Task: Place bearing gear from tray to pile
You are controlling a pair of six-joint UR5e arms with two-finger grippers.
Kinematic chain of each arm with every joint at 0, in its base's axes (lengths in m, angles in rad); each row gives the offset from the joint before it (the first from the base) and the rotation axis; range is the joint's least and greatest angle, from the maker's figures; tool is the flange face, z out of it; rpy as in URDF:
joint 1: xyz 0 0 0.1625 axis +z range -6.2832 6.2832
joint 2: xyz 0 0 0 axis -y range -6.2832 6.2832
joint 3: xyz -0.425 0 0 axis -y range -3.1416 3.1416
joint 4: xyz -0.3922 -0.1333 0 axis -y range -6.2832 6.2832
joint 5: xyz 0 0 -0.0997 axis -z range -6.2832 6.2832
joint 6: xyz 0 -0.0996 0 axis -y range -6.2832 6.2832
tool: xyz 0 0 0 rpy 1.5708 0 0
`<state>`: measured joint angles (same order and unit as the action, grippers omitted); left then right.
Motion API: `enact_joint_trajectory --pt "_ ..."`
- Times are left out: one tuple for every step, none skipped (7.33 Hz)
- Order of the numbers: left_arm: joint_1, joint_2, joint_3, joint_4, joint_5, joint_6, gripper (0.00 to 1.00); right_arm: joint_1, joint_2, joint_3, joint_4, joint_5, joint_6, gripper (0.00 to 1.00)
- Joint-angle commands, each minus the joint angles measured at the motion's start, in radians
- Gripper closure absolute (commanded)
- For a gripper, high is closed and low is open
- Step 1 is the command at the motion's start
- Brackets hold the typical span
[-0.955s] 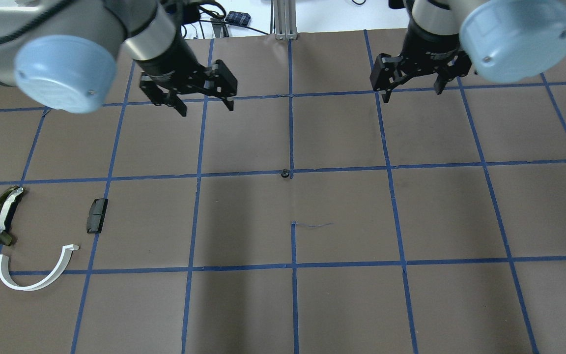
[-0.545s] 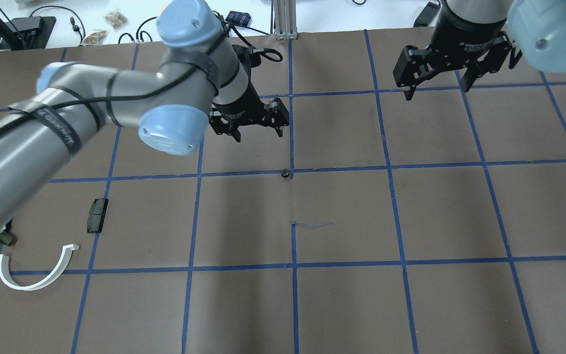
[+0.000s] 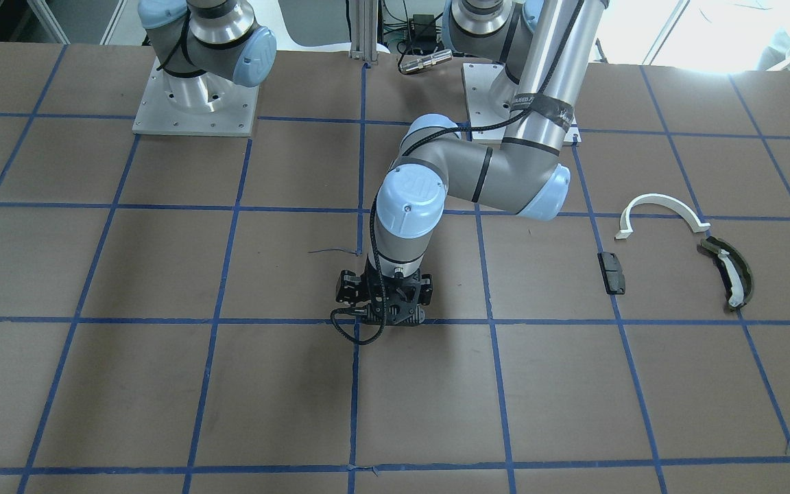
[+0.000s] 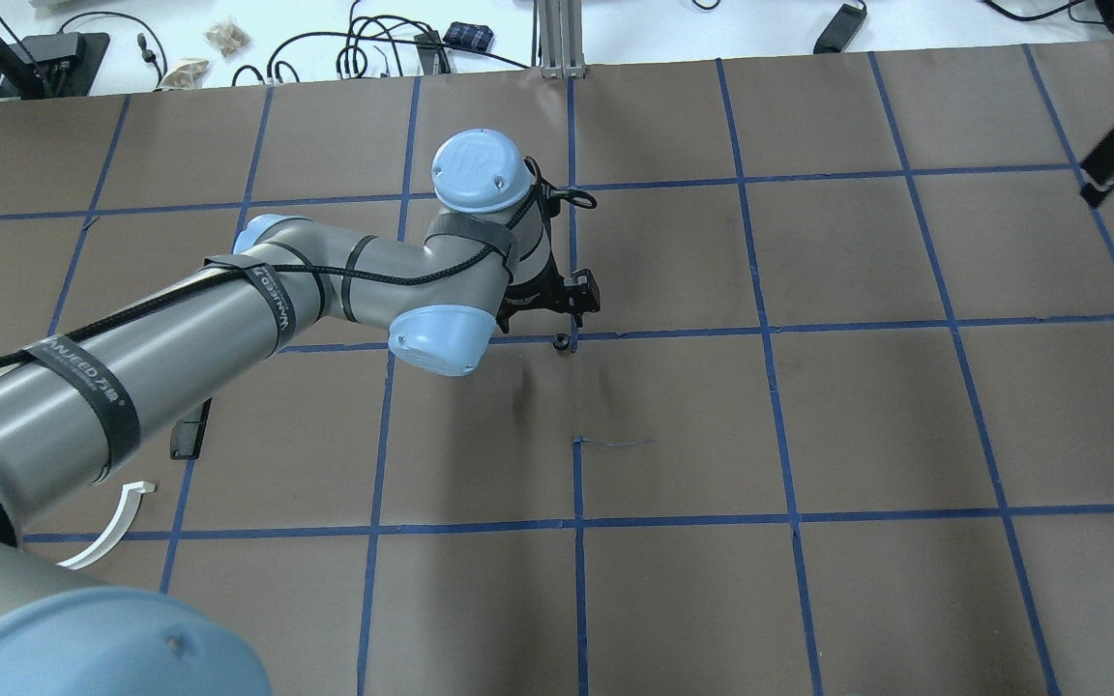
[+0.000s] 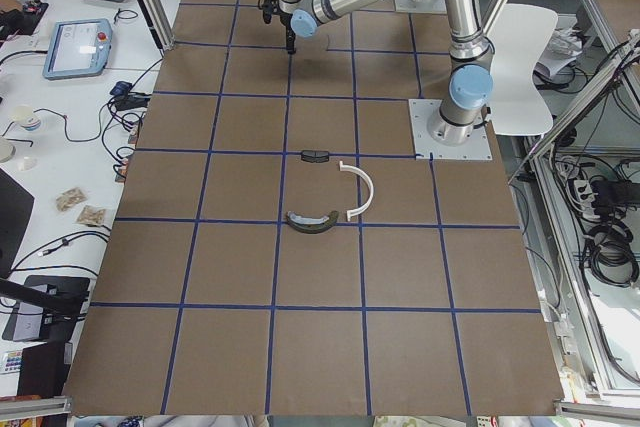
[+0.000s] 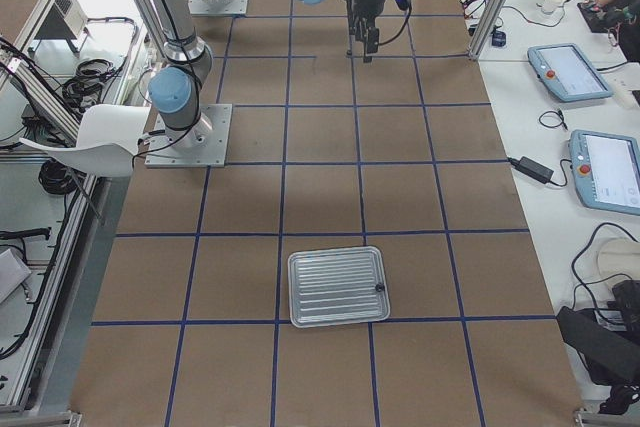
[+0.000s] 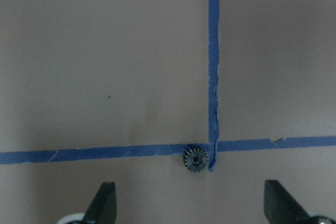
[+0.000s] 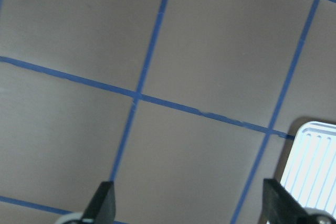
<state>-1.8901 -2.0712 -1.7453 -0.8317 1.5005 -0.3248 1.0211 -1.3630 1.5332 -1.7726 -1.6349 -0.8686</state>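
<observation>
The small dark toothed metal gear [image 7: 195, 159] lies flat on the brown paper-covered table [image 4: 808, 599], not in the silver ribbed metal tray [image 6: 330, 287]. It sits at a crossing of blue tape lines [image 7: 105, 155] near the table's middle, and in the left wrist view it touches the lower edge of the cross-line just left of the corner. It looks light, rigid and hard, with a central bore and fine teeth round its rim. Being so thin and low, it probably offers little to grip, and smooth metal may skid or flip if pinched off-centre. The sensible hold is across its diameter, with the fingertips brought right down to the paper on two opposite sides of the toothed rim and closed squarely so that it does not squirt out. The left gripper [image 7: 191, 205] hangs over it with fingers spread far wider than the gear, holding and touching nothing. The gear sits roughly midway between the two tips, a little ahead of them in that view. The right gripper [image 8: 191, 208] is likewise spread wide and empty, off over the table's right half with a corner of the tray in its view. The pile [image 5: 310, 220] lies well apart on the left: a white half-ring arc [image 3: 662, 200], a dark olive curved piece with white insert [image 3: 727, 271] and a black rectangular block [image 3: 612, 272].
</observation>
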Motion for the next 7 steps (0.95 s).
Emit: enact_joint_trajectory --pt "-0.027 -0.053 0.001 0.019 0.009 -0.010 0.07 -0.241 0.218 -0.019 -0.223 0.042 -0.383 0.00" --pt "-0.030 -0.062 0.001 0.023 0.009 -0.011 0.18 -0.300 0.298 -0.036 -0.313 0.128 -0.451 0.00" --pt "-0.030 -0.064 0.003 0.023 0.009 0.002 0.39 -0.324 0.358 -0.079 -0.358 0.173 -0.452 0.00" --pt "-0.030 -0.063 0.012 0.034 0.009 0.009 0.67 -0.326 0.413 -0.159 -0.360 0.175 -0.435 0.01" --pt "-0.030 -0.063 0.027 0.034 0.007 0.007 0.86 -0.326 0.465 -0.232 -0.349 0.159 -0.420 0.04" --pt "-0.030 -0.066 0.032 0.034 0.007 0.006 0.89 -0.328 0.510 -0.249 -0.352 0.156 -0.417 0.05" --pt "-0.030 -0.066 0.032 0.034 0.009 0.006 0.91 -0.328 0.539 -0.263 -0.353 0.152 -0.376 0.08"
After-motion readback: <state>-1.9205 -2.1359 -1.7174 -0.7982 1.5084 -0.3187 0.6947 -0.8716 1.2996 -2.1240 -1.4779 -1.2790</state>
